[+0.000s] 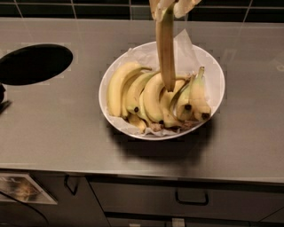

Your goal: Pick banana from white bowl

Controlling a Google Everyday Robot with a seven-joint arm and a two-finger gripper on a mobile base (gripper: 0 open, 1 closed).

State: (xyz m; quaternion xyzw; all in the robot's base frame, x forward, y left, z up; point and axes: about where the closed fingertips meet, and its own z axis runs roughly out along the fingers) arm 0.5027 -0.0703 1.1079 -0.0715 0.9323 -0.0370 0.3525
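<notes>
The white bowl [214,71] sits on the steel counter [62,133], and the banana [165,48] hangs upright above it, its lower tip just above the other bananas [133,91]. The lift looks half done, so next comes a straight rise clear. At the top edge the gripper [173,6] points down, its fingers clamped on the banana's upper end.

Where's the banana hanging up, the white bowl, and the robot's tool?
banana [166,53]: camera view, middle of its hanging body.
white bowl [215,71]: camera view, bare right wall.
tool [171,8]: camera view, top edge, between its fingertips, shut on the banana.
</notes>
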